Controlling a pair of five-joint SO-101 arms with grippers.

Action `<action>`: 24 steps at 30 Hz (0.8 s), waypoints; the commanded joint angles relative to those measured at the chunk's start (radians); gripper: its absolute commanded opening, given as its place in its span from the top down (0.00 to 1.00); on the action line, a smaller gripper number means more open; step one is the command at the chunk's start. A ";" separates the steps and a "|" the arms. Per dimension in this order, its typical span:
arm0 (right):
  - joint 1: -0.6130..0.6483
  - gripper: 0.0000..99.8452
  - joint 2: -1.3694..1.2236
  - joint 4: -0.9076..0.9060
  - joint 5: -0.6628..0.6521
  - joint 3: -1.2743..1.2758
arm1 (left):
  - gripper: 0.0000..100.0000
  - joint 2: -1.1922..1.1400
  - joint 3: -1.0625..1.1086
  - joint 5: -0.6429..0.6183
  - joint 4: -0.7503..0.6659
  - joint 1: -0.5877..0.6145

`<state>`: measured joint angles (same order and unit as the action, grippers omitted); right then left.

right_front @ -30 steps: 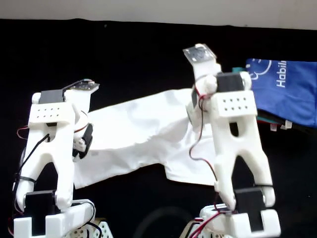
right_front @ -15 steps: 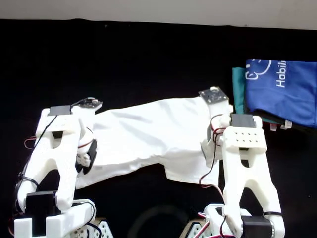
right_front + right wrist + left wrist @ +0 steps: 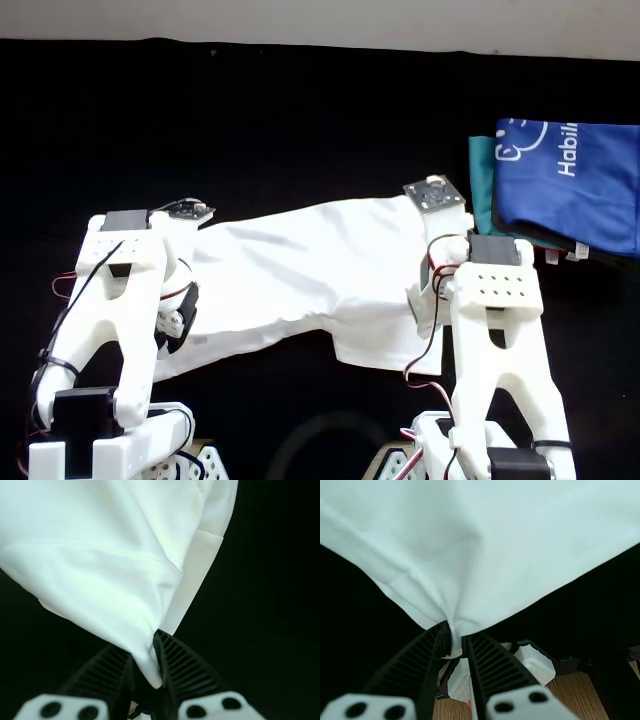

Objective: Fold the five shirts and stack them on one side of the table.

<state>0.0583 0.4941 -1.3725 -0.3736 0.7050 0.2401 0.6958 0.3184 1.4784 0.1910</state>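
A white shirt [image 3: 300, 275] lies stretched across the black table between the two arms. My left gripper [image 3: 456, 636] is shut on a bunched edge of the white shirt [image 3: 485, 545], at the shirt's left end in the high view, under the left arm [image 3: 125, 290]. My right gripper [image 3: 146, 657] is shut on a fold of the white shirt [image 3: 100, 565] at its right end, below the right arm [image 3: 490, 300]. A stack of folded shirts [image 3: 570, 185], blue on top with green and dark layers under it, sits at the table's right side.
The black table [image 3: 250, 120] is bare behind the white shirt. A pale wall strip runs along the far edge. The arm bases [image 3: 110, 445] stand at the near edge, with a wooden floor [image 3: 570, 700] below.
Both arms lowered and drew back toward the near edge, pulling the white shirt flatter and wider. The right arm dropped from high above the shirt to its right end.
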 commanded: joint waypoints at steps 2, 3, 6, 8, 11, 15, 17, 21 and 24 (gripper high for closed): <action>-0.013 0.99 0.028 -0.002 -0.008 -0.016 | 0.99 0.035 0.004 0.008 0.018 -0.016; -0.013 0.99 0.030 0.012 -0.008 0.004 | 0.99 0.035 0.018 0.008 0.017 -0.015; -0.013 0.99 0.035 0.073 -0.008 0.071 | 0.99 0.035 0.067 0.008 -0.034 -0.012; -0.013 0.99 0.035 0.097 -0.008 0.105 | 0.99 0.035 0.097 0.008 -0.060 -0.012; -0.013 0.99 0.038 0.116 -0.008 0.131 | 0.99 0.035 0.127 0.008 -0.083 -0.012; -0.013 0.99 0.039 0.116 -0.008 0.127 | 0.99 0.033 0.120 0.008 -0.083 -0.012; -0.013 0.99 0.039 0.116 -0.008 0.124 | 0.99 0.035 0.113 0.008 -0.081 -0.010; -0.013 0.91 0.039 0.096 -0.008 0.125 | 0.90 0.035 0.104 0.006 -0.074 -0.008; -0.008 0.79 0.041 0.050 -0.008 0.116 | 0.83 0.035 0.093 0.006 -0.051 -0.008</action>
<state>0.0583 0.5033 -1.2896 -0.3736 0.8339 0.2417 0.8232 0.3184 1.4001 0.1849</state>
